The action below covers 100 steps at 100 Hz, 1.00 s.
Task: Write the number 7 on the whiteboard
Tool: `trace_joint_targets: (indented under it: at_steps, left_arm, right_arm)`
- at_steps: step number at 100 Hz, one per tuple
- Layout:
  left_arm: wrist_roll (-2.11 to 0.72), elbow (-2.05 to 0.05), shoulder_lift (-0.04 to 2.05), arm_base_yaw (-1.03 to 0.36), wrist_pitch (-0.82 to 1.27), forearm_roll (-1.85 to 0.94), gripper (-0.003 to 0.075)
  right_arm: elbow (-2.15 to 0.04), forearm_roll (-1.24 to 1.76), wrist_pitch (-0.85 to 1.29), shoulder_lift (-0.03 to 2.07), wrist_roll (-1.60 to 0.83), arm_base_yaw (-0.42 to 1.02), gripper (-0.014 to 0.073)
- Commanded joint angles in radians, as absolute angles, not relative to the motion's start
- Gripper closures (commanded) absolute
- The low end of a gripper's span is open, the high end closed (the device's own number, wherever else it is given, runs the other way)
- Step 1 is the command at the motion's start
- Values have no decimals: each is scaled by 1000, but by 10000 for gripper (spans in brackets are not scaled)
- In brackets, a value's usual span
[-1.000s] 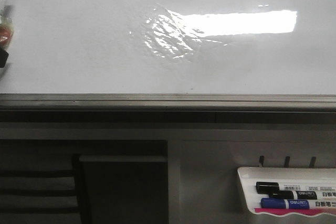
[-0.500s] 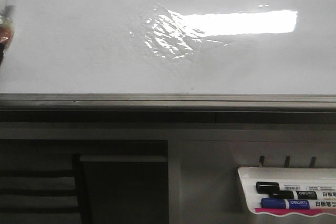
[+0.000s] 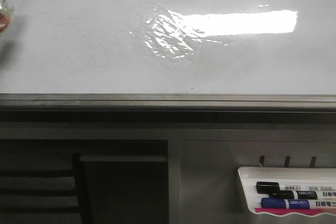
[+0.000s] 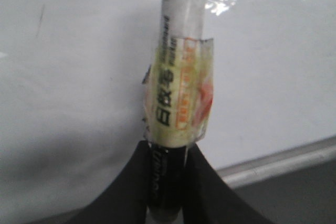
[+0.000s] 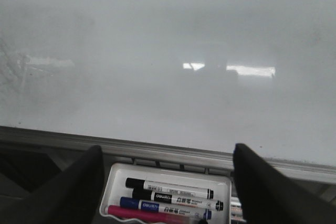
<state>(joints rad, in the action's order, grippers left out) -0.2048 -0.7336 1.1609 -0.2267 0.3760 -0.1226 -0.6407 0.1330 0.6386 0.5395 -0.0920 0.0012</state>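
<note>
Left wrist view: left gripper (image 4: 167, 182) clamped on light, rigid, slick marker (image 4: 178, 103), best held mid-barrel, at whiteboard (image 3: 79, 51) left edge; right gripper (image 5: 165, 182) spread wide, empty; no 7 visible.

Left gripper (image 4: 167, 182): two dark fingers (image 4: 128, 182) closed on the black lower barrel of a marker (image 4: 181, 72), which stands up between them. Right gripper (image 5: 165, 182): dark fingers (image 5: 79, 182) spread wide apart, nothing between them

Bright rectangular glare on whiteboard (image 3: 79, 51); right wrist view hazy; underside dim
</note>
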Motion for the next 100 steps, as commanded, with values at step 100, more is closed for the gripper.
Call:
trace_joint_targets:
  at_steps: [100]
  left_arm:
    - [-784, -1014, 1139, -863, 873, -290, 741]
  right_arm:
    - [-974, 740, 756, 1127, -1015, 629, 134]
